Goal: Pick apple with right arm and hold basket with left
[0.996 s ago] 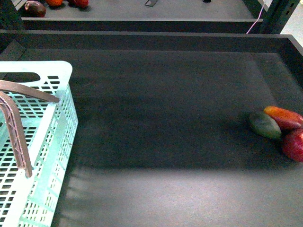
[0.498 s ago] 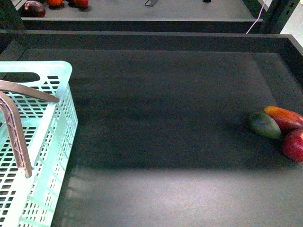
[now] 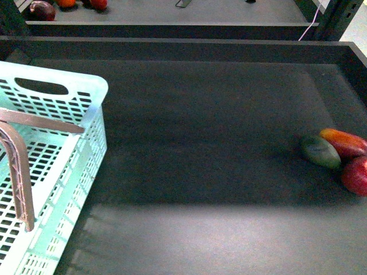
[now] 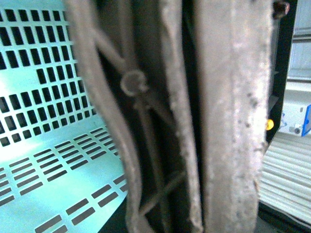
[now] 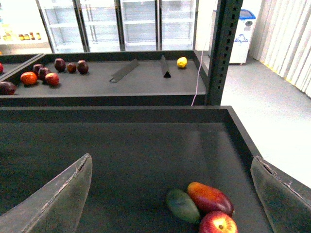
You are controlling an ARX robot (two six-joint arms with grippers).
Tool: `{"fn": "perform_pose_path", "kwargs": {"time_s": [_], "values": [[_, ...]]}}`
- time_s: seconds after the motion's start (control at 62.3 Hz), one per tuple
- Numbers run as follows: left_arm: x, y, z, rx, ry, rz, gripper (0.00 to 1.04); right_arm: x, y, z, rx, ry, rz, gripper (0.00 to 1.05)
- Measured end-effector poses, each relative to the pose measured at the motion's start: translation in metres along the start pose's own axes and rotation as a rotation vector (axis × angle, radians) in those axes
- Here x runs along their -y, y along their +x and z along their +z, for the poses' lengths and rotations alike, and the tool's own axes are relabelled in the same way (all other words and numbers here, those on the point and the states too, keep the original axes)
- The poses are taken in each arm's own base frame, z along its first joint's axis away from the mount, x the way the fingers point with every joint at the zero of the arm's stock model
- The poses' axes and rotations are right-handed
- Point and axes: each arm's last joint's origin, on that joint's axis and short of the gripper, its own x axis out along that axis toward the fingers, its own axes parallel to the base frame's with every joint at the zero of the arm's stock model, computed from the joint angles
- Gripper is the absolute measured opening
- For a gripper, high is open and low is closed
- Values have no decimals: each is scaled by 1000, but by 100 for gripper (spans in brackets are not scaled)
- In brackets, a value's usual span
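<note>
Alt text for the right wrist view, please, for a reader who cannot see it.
The right gripper, fingers spread open, hangs above a dark tray where a red apple lies clustered with an oblong red-orange fruit and a dark green fruit. More fruit sits on a farther shelf behind.

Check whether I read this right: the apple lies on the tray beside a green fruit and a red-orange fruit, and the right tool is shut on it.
Only the last part is wrong. The right wrist view shows the right tool wide open; the apple lies free on the tray beside the green fruit and red-orange fruit.
</note>
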Motion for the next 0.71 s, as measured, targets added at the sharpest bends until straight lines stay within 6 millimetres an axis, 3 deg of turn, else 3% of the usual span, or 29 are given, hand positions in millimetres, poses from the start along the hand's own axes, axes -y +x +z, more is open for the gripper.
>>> {"fn": "perform_pose_path", "kwargs": {"time_s": [0.257,0.707], "values": [[16,-14,-23,-49,74,-9,16,0,0,0,0,0,0,96],[104,-37,-112,-273,287,-166,16,0,0,0,0,0,0,96]]}}
